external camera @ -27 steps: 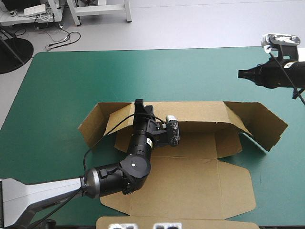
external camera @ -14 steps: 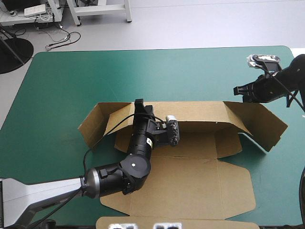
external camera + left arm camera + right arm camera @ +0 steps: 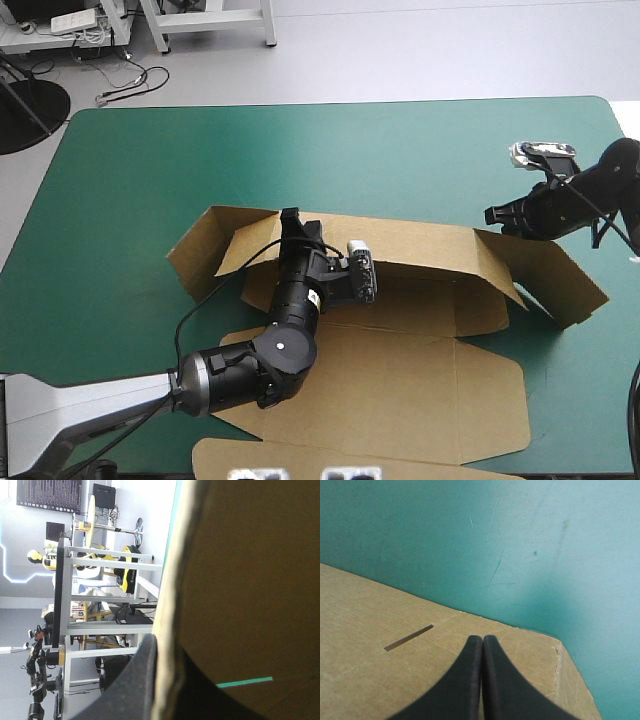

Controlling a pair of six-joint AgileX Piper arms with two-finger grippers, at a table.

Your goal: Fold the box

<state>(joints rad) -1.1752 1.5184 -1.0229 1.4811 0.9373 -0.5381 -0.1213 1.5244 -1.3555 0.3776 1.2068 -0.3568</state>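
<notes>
The brown box lies as a cut sheet with its long back wall raised and an end flap angled out on each side. My left gripper is at the left part of that wall, shut on its top edge. In the left wrist view the board fills the space beside one black finger, and the gripper pinches its edge. My right gripper is shut and empty at the wall's right end. In its own view the right gripper points over the board, close to a narrow slot.
Teal-green cover shows beyond the box and to its left. The box's front flap reaches the table's near edge. The right end flap stands near the table's right edge.
My right gripper has come down and left from above the table's right side to the back wall's right end. The box has shifted, its front flap sliding to the left.
</notes>
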